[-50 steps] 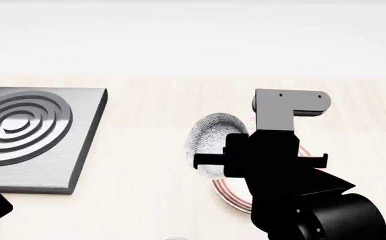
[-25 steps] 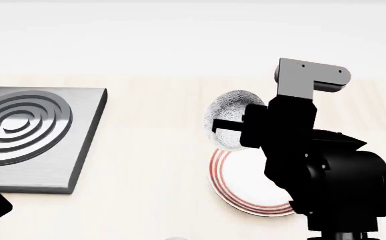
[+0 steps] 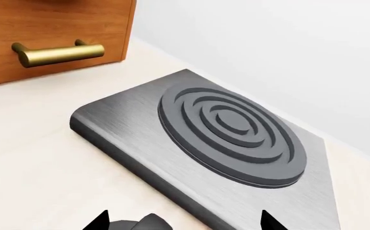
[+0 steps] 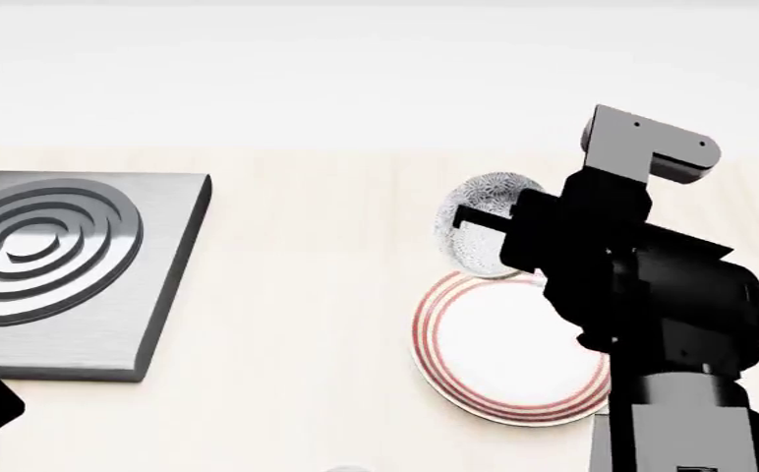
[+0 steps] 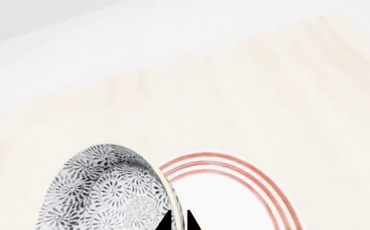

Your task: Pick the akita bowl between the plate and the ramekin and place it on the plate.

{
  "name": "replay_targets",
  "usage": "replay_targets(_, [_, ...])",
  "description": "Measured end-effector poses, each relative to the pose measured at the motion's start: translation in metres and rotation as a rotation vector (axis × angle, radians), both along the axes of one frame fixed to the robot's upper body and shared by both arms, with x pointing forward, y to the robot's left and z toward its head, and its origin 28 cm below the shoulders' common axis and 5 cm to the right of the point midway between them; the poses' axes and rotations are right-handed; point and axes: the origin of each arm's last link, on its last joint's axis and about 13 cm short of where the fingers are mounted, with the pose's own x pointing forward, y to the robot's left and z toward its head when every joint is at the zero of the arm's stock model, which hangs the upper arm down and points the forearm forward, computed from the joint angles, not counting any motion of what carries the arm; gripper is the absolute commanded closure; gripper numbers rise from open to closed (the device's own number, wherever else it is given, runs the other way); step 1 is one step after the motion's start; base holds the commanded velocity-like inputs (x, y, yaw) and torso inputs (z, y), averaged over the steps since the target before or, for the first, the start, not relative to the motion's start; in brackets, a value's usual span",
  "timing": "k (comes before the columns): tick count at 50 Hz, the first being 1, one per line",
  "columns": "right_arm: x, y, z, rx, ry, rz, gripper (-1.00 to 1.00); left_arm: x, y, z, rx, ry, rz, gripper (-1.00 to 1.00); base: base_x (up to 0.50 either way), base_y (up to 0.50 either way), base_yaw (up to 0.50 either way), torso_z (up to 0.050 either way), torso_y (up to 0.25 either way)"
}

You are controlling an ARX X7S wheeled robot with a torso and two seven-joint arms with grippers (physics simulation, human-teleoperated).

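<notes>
Akita bowl [image 4: 482,228], small, round, grey-and-white speckled, hangs tilted on its side in the right claw [image 5: 177,221], whose 2 dark fingertips pinch its rim in the right wrist view. From the head view the bowl sits just beyond the far edge of the flat white plate with thin red rings [image 4: 504,359], which lies on the pale wooden tabletop [image 4: 301,324]. The grey metal slab with raised concentric rings [image 4: 52,270] rests well to the left. Only the tips of the left claw [image 3: 181,223] show, set apart.
</notes>
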Motion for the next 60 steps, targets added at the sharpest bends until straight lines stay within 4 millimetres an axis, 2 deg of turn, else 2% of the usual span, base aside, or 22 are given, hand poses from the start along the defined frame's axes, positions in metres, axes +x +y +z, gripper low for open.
replay_targets(18, [0.004,-0.007,-0.017,0.113,0.037,-0.078,1.00,0.000,0.000,0.000,-0.001,0.000,0.000,-1.00,0.00,0.00,0.00,-0.001,0.000])
replay_targets(60, [-0.003,-0.001,-0.051,0.237,0.118,-0.175,1.00,0.000,0.000,0.000,0.000,0.000,0.002,-1.00,0.00,0.00,0.00,0.000,0.000])
